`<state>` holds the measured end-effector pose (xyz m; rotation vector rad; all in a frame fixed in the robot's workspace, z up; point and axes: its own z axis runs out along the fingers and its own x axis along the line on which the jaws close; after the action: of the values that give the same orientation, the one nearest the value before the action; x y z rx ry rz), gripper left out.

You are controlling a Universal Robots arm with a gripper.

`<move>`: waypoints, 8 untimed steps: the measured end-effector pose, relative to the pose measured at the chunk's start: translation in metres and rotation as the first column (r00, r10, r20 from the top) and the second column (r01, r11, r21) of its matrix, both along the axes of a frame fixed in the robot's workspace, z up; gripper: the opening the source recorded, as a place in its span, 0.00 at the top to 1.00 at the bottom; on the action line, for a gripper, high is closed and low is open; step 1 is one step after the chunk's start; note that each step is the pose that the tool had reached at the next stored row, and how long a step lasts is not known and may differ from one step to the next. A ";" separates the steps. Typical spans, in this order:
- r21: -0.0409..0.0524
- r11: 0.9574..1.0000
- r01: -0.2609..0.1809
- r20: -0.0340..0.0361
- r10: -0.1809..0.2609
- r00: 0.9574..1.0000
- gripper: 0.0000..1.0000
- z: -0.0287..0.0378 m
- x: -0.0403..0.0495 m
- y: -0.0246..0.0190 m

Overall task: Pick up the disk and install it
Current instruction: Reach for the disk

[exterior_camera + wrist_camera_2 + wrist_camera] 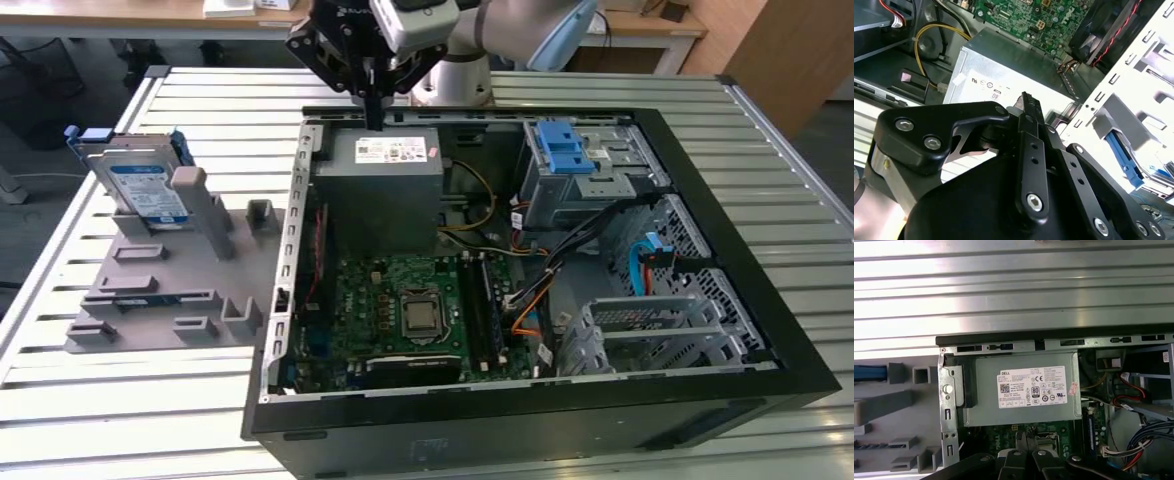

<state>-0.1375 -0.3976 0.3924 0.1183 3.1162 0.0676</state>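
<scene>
The flat silver-metal disk (140, 190), upright at the exterior view's left, looks rigid, weighty and shock-sensitive; I would grip its blue-railed edges. The black claw (374, 112) hangs closed and empty, well apart from it.

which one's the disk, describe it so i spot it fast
To the exterior view's left of the open black computer case, a grey rack lies on the slatted table. The disk stands on edge at the rack's far end: the one silver slab with a white-and-blue label and blue rails among plain grey blocks.

Open computer case (534, 425), grey rack (187, 275)
</scene>
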 end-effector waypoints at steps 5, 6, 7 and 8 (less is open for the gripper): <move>0.000 1.000 0.000 0.000 0.000 1.000 0.89 -0.0001 -0.0038 0.0015; 0.000 1.000 0.000 0.000 0.000 1.000 0.89 0.0000 -0.0045 0.0018; 0.000 1.000 0.000 0.000 0.000 1.000 0.89 0.0000 -0.0052 0.0022; 0.000 1.000 0.000 0.000 0.000 1.000 0.89 -0.0001 -0.0059 0.0025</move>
<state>-0.1434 -0.3952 0.3923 0.1182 3.1163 0.0675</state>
